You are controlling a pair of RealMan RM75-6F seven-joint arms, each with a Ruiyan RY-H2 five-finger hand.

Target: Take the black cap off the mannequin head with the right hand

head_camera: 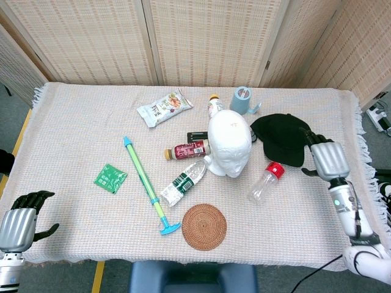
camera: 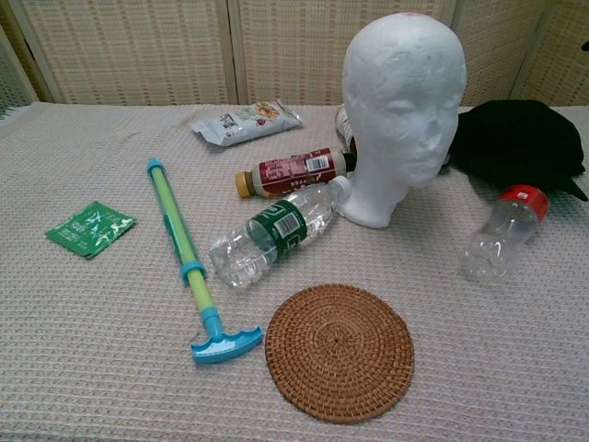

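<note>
The black cap [head_camera: 281,131] lies flat on the tablecloth just right of the white mannequin head [head_camera: 229,143], whose crown is bare. In the chest view the cap [camera: 520,138] sits behind and right of the head [camera: 402,101]. My right hand [head_camera: 327,159] hovers at the cap's right edge with its fingers spread and nothing in them; its dark fingertips [head_camera: 313,139] are close to the brim, and contact is unclear. At the near left corner my left hand [head_camera: 21,217] hangs off the table edge, empty, fingers loosely apart.
A clear red-labelled bottle [head_camera: 264,182] lies just in front of the cap. Left of the head lie a green-label bottle [head_camera: 183,182], a brown drink bottle [head_camera: 186,149] and a blue-green pump tube [head_camera: 146,183]. A woven coaster [head_camera: 204,226] sits near the front edge.
</note>
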